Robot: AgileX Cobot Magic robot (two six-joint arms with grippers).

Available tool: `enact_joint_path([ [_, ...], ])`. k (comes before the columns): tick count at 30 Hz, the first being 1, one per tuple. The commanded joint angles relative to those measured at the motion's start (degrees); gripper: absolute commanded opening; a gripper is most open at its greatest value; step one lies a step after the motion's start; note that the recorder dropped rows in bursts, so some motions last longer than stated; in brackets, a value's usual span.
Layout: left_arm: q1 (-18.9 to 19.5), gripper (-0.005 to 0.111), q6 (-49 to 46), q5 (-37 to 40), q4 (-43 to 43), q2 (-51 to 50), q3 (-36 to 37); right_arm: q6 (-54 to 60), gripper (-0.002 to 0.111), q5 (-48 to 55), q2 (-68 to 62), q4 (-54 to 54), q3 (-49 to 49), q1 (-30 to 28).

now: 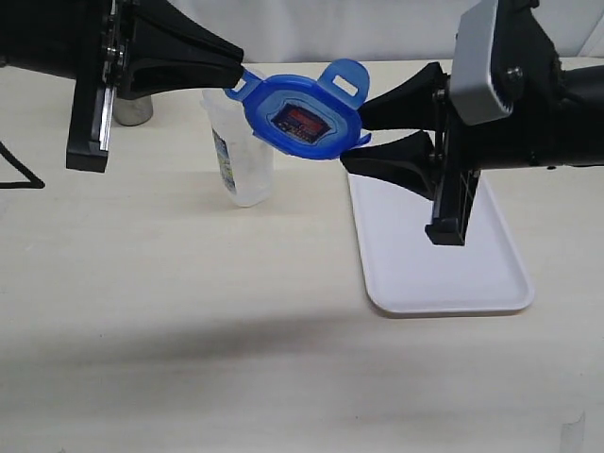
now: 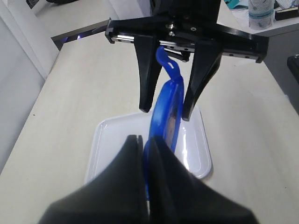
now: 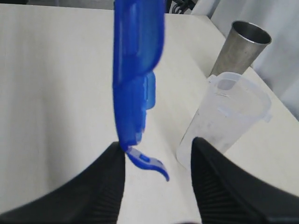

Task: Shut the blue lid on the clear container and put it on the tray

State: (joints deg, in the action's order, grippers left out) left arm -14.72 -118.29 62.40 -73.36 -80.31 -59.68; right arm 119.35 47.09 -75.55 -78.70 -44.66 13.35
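Beige tabletop (image 1: 189, 330), pale backdrop (image 1: 377, 28); left tool (image 1: 238, 81) pinching blue lid (image 1: 302, 118), right tool (image 1: 354, 135) spread.

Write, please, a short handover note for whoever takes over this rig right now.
Left gripper: shut on one edge of the blue lid, which is held in the air.
Right gripper: open, jaws on either side of the lid's opposite edge, not closed on it.
Clear container: upright on the table, uncovered, beside the tray, not on it.
Done: lid picked up.
Left: seat and snap the lid on the container, then set the container on the tray.
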Motion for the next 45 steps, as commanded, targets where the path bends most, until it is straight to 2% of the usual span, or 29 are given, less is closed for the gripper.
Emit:
enact_joint_path([
  [1,0.16,0.000,0.34,-0.02,-1.34,0.20,-0.38,-0.45,0.043,1.42,0.12,0.97,-0.24,0.11],
  [5,0.16,0.000,0.34,-0.02,-1.88,0.20,-0.38,0.21,0.043,2.65,-2.38,0.40,-0.24,0.11],
  [7,0.16,0.000,0.34,-0.02,-2.14,0.20,-0.38,1.20,0.039,2.65,-2.82,0.23,-0.24,0.11],
  [13,0.16,0.000,0.34,-0.02,-2.24,0.20,-0.38,1.90,0.019,2.65,-2.94,-0.29,-0.24,0.11],
  [15,0.16,0.000,0.34,-0.02,-2.24,0.20,-0.38,1.90,0.004,2.65,-2.94,-0.29,-0.24,0.11],
  [22,0.16,0.000,2.92,-3.28,-2.21,0.20,-0.38,1.90,0.004,4.33,-2.72,-3.39,-0.24,0.11],
  [23,0.16,0.000,5.79,-4.80,-2.27,0.20,-0.38,1.90,0.004,3.22,-2.72,-5.01,-0.24,0.11],
  [27,0.16,0.017,8.96,-8.51,-2.11,0.20,-0.38,1.54,0.004,-1.55,-2.72,-7.96,-0.34,0.11],
  [29,0.16,0.036,9.80,-9.76,-2.23,0.20,-0.38,-2.24,0.004,-4.65,-2.72,-8.19,-0.95,0.11],
  [31,0.16,0.047,11.41,-11.22,-2.23,0.20,-0.38,-4.63,0.004,-6.91,-2.72,-8.19,-1.78,0.11],
  [35,0.16,0.058,12.68,-12.81,-2.23,0.20,-0.38,-10.22,0.004,-10.90,-2.72,-10.34,-4.32,0.11],
  [39,0.16,0.058,20.59,-18.12,-0.81,1.14,-0.38,-16.31,0.004,-17.61,-2.72,-13.31,-8.31,0.11],
  [41,0.16,0.054,28.38,-24.69,4.64,2.45,-0.38,-20.65,0.004,-18.91,-2.72,-12.83,-10.75,0.11],
  [45,0.16,0.032,47.23,-35.62,19.77,5.97,0.76,-36.19,0.004,-22.31,-3.12,-5.92,-17.64,0.11],
])
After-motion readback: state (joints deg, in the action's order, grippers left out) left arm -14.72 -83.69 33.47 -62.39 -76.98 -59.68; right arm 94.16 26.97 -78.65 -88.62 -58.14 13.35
